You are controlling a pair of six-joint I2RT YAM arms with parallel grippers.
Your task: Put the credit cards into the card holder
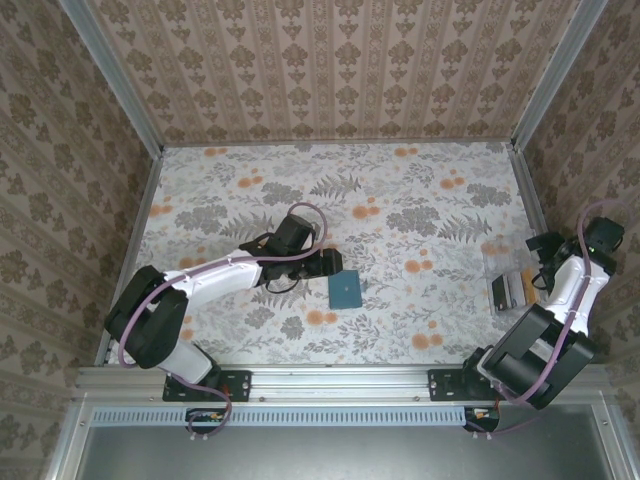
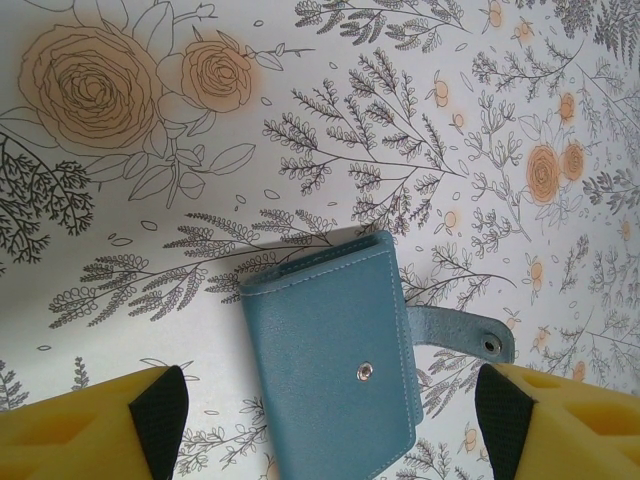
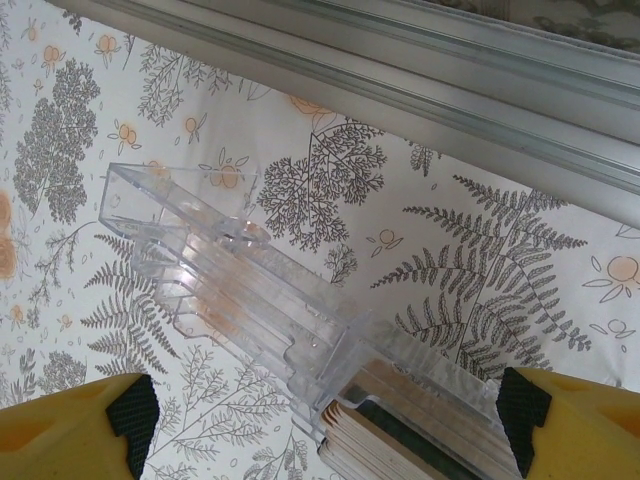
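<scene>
The wallet (image 2: 320, 340) is teal (silver snap (image 2: 365, 371)); the tablecloth (image 2: 150, 150) shows grey ferns and orange roses on white; walls (image 1: 340, 70) are beige damask.

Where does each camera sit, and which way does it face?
Top external: above and behind, looking down on the table; left arm, right arm show.
Left wrist: on that arm, facing down at the card holder; yellow fingers show.
Right wrist: facing down at a clear stand holding credit cards; yellow fingers show.
Shared: top and left wrist see the card holder.
</scene>
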